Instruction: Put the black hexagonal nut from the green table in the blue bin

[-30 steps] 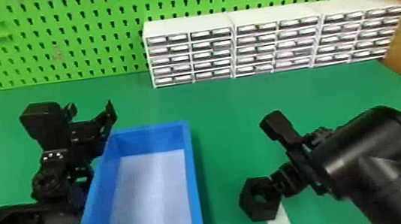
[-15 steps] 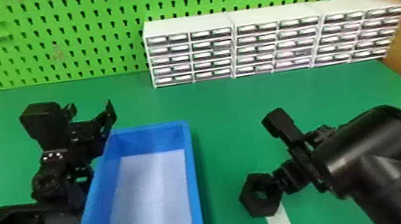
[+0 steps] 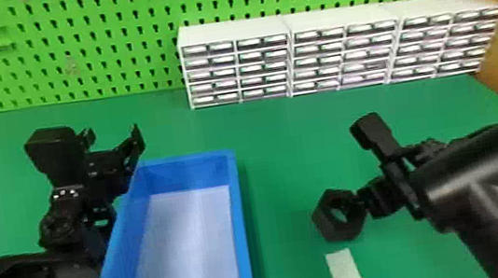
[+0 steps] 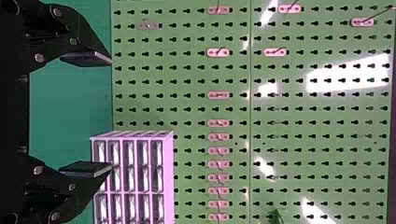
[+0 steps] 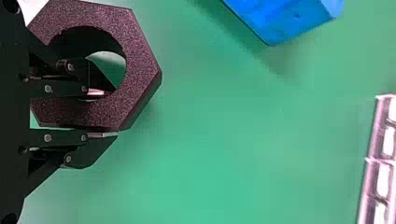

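My right gripper [image 3: 363, 203] is to the right of the blue bin [image 3: 237, 218], shut on the black hexagonal nut [image 3: 352, 229]. In the right wrist view, one finger of the gripper [image 5: 105, 113] passes into the hole of the nut [image 5: 142, 70] and the other lies along its outer side, so its wall is pinched between them. The nut seems to hang over the green table [image 3: 276, 170]. My left gripper [image 3: 113, 136] is parked beyond the bin's left rear edge; in the left wrist view the gripper [image 4: 111, 113] stands open, holding nothing.
A pale strip [image 3: 348, 277] lies on the table in front of the nut. White drawer cabinets [image 3: 237, 69] stand at the back against the green pegboard [image 3: 106, 39]. A corner of the bin [image 5: 289, 23] appears in the right wrist view.
The right gripper and the nut have risen and shifted slightly right in the head view, so a gap now shows between nut and pale strip. The left arm has stayed still.
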You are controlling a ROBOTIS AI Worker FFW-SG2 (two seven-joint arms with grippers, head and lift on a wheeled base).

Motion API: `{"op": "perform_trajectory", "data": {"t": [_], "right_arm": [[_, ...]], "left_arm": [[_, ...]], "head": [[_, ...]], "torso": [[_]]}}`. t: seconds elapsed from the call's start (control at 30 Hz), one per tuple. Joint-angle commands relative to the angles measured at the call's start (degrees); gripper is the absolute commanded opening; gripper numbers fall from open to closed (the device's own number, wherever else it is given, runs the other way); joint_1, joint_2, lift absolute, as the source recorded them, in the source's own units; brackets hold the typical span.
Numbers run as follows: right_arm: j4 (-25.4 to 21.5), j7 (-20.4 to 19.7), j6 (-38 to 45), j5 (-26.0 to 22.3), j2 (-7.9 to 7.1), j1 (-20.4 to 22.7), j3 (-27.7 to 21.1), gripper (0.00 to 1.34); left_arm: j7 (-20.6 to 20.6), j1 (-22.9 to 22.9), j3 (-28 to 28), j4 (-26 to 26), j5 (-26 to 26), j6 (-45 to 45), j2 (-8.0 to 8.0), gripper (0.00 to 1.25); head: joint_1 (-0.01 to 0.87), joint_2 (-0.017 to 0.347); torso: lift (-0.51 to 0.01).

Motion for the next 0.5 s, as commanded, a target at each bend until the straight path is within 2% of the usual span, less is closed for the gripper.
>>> {"op": "perform_trajectory", "data": {"t": [0.0, 0.17, 0.47], "right_arm": [[-0.02, 0.08, -2.97, 0.49, -0.16, -0.25, -1.75, 0.28], [-0.02, -0.01, -8.24, 1.02, -0.42, -0.42, -3.95, 0.28], [0.16, -0.01, -18.0, 2.69, 0.11, -0.69, -6.41, 0.28]], "left_arm": [[0.0, 0.0, 0.0, -0.01, 0.0, -0.03, -0.04, 0.79], [0.0, 0.0, 0.0, -0.01, 0.0, -0.03, -0.04, 0.79], [0.0, -0.09, 0.0, 0.08, 0.0, 0.15, -0.04, 0.79]], "head": [[0.691, 0.009], [0.691, 0.009], [0.691, 0.009]], "torso": [[-0.097], [-0.097], [-0.097]]}}
